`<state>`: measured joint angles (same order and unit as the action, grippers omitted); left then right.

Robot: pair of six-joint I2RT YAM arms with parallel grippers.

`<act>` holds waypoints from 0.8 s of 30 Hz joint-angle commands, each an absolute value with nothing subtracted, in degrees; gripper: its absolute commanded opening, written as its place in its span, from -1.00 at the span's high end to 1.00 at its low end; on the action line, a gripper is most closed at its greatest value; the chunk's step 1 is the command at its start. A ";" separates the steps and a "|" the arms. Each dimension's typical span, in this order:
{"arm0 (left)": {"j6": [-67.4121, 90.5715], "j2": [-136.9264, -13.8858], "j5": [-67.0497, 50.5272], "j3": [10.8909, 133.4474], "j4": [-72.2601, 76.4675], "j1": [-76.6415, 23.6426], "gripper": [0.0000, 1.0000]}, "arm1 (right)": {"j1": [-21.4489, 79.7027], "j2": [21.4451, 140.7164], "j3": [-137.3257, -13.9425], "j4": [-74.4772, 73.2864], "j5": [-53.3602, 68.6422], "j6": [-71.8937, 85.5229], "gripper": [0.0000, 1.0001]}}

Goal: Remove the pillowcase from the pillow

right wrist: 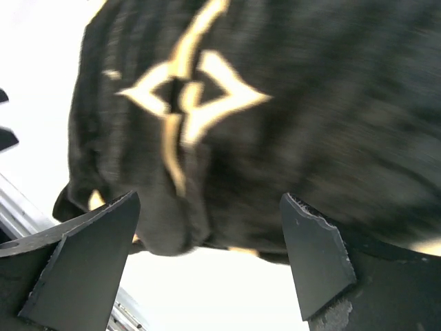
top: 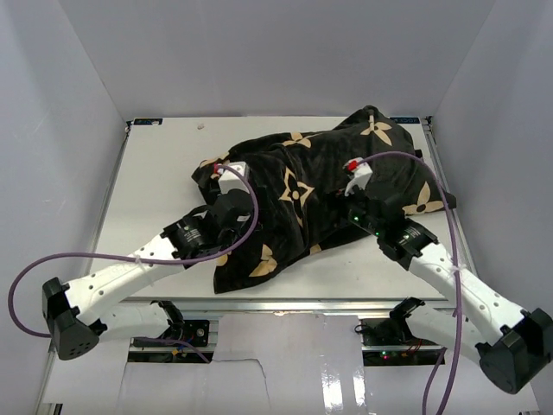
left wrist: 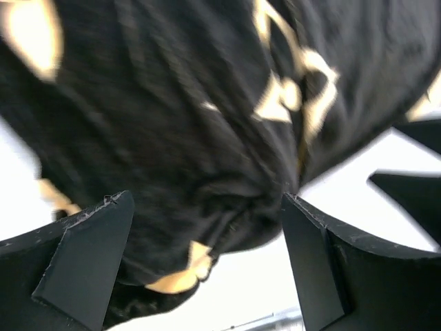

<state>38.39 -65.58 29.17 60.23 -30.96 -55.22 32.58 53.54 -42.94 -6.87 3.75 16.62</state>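
Note:
The black pillowcase (top: 320, 177) with tan flower and star motifs lies slantwise across the table, from the near left to the far right. The white pillow is hidden inside it. My left gripper (top: 225, 186) is over the pillowcase's left part. In the left wrist view it (left wrist: 207, 265) is open, with a bunched fold of the pillowcase (left wrist: 179, 138) between and beyond the fingers, not pinched. My right gripper (top: 354, 192) is over the pillowcase's right part. In the right wrist view it (right wrist: 207, 258) is open, with the pillowcase (right wrist: 289, 124) just ahead of the fingertips.
The white table (top: 155, 186) is walled in by pale panels at the left, back and right. Its metal front edge (top: 285, 304) runs just before the arm bases. Purple cables (top: 130, 255) loop from both arms.

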 commanded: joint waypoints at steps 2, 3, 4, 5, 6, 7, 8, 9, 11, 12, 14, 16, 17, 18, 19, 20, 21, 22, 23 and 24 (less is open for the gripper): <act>43.24 -64.42 37.62 56.53 -36.56 -53.18 -0.96 | 42.26 60.28 -48.25 -1.24 -3.42 13.28 -0.74; 43.76 -64.51 37.44 55.56 -35.52 -52.65 -0.96 | 43.41 61.69 -48.60 1.90 -4.38 12.92 -0.73; 43.60 -65.03 37.01 53.81 -34.64 -51.34 -0.96 | 45.16 64.74 -49.30 2.11 -4.92 12.48 -0.73; 43.59 -65.39 36.65 53.79 -33.41 -50.72 -0.95 | 45.96 66.17 -50.18 1.50 -6.23 12.48 -0.72; 43.25 -65.83 36.13 51.87 -32.18 -50.02 -0.94 | 46.84 67.49 -51.84 0.80 -9.72 12.48 -0.70; 42.89 -66.44 34.47 50.99 -28.95 -49.49 -0.93 | 48.24 69.68 -52.20 0.09 -11.15 12.48 -0.70; 41.93 -66.71 33.32 48.71 -26.39 -49.05 -0.90 | 48.86 70.31 -52.29 0.09 -12.03 12.48 -0.69; 40.36 -66.97 32.35 47.73 -21.93 -48.96 -0.89 | 49.48 71.01 -52.03 0.87 -12.48 12.48 -0.68; 39.47 -68.80 31.03 46.41 -19.26 -48.69 -0.82 | 49.83 72.16 -51.33 1.93 -13.00 12.66 -0.65; 39.20 -69.78 31.46 46.15 -18.81 -48.60 -0.59 | 49.92 72.59 -51.07 2.28 -13.79 12.83 -0.62; 41.47 -72.49 35.13 47.19 -21.96 -48.34 -0.13 | 50.01 73.56 -50.54 2.72 -14.67 13.01 -0.56; 44.11 -73.21 37.08 48.07 -26.25 -47.90 0.33 | 50.01 73.91 -50.10 2.90 -17.04 12.75 -0.26; 44.82 -72.95 38.13 47.82 -27.15 -47.29 0.47 | 49.92 73.83 -49.66 3.16 -18.36 12.66 -0.17; 45.61 -71.91 38.58 47.55 -28.20 -46.85 0.93 | 49.83 73.74 -49.57 3.16 -21.94 12.48 -0.05; 46.22 -71.02 38.84 46.85 -28.56 -46.24 1.00 | 48.88 73.65 -49.48 3.16 -23.02 12.39 0.02; 47.62 -70.15 38.93 45.11 -28.56 -44.40 1.00 | 48.08 73.57 -49.66 2.99 -23.46 12.48 0.10; 48.07 -69.27 37.72 44.04 -28.48 -43.25 1.00 | 47.03 73.30 -49.75 2.47 -23.38 12.83 0.23; 48.16 -67.52 36.75 42.90 -27.43 -41.85 1.00 | 44.93 72.69 -49.83 2.20 -23.20 13.18 0.32; 48.16 -66.72 35.52 40.63 -26.64 -39.05 1.00 | 44.22 72.34 -49.92 1.85 -23.12 13.79 0.44; 48.08 -66.01 33.25 39.47 -25.06 -38.07 1.00 | 43.69 71.90 -49.92 1.67 -23.46 13.89 0.79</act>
